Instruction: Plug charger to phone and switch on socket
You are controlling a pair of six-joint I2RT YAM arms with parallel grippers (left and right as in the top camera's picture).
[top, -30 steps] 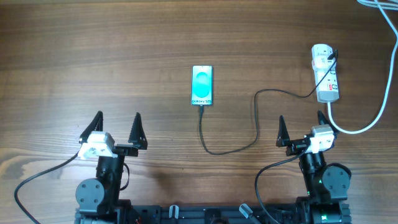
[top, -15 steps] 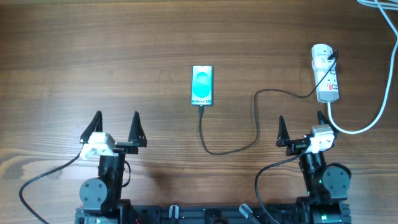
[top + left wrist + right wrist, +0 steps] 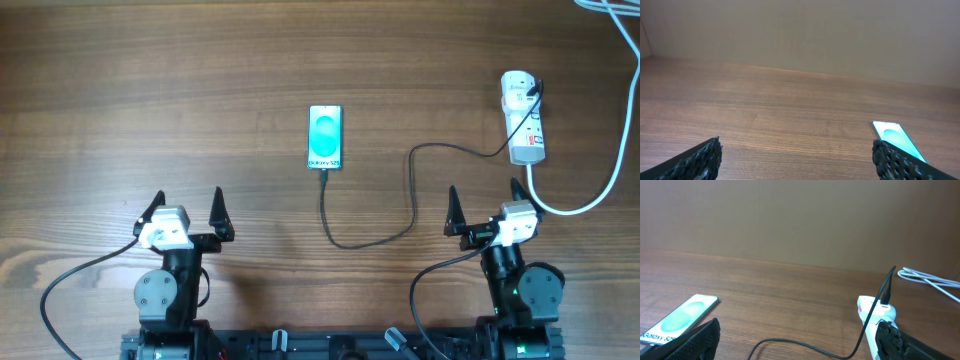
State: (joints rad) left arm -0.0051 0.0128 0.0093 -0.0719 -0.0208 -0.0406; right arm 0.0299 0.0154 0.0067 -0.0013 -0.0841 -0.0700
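The phone (image 3: 325, 137) lies flat mid-table, turquoise face up, its white text strip at the near end. It also shows in the left wrist view (image 3: 895, 137) and the right wrist view (image 3: 680, 315). The charger's thin black cable (image 3: 372, 240) runs from the phone's near end, loops toward me and rises to the white socket (image 3: 523, 130) at the far right. It also shows in the right wrist view (image 3: 805, 346), as does the socket (image 3: 874, 315). My left gripper (image 3: 186, 208) and right gripper (image 3: 487, 202) are both open and empty near the front edge.
A thick white lead (image 3: 600, 195) curves from the socket's near end up the right edge of the table. A wall stands behind the far table edge in both wrist views.
My left gripper has moved down and turned slightly. The right arm, phone, cable and socket have not moved.
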